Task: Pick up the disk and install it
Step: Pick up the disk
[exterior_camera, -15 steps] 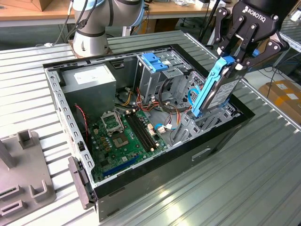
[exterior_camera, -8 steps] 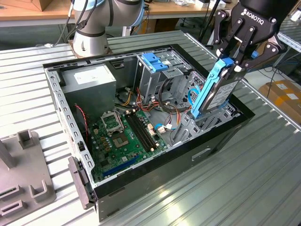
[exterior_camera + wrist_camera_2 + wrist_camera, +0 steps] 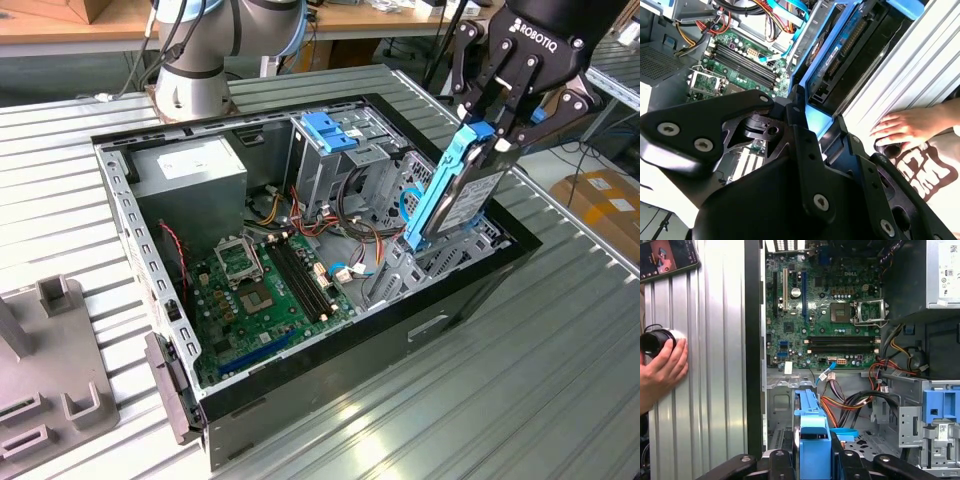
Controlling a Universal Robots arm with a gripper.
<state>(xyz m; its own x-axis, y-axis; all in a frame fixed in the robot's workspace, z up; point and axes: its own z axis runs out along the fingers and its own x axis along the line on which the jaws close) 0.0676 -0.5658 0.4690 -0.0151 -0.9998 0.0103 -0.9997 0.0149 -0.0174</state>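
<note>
1. The gripper (image 3: pixel 487 135) is clenched on the top end of the disk (image 3: pixel 450 195), its fingers pressing on the blue rails.
2. The disk stands on edge. In the exterior view its long axis runs steeply from about 1 o'clock at the held end to 7 o'clock at the free end.
3. The free end dips below the rim of the open computer case (image 3: pixel 330 370), at roughly 3 o'clock from the motherboard (image 3: pixel 265 290). Whether it touches the drive bay cannot be told.
4. In both wrist views the disk (image 3: pixel 815 440) (image 3: pixel 840 50) points down into the case.
5. The case lies on a ribbed metal table (image 3: pixel 520 380). A grey fixture (image 3: pixel 50 360) sits at 8 o'clock and the arm's base (image 3: pixel 195 70) at 11 o'clock.
6. A person's hand (image 3: pixel 905 127) rests on the table beside the case — it also appears in the first wrist view (image 3: pixel 662 367).
7. Behind stand wooden benches (image 3: pixel 60 25), with a cardboard box (image 3: pixel 600 200) at 3 o'clock.
</note>
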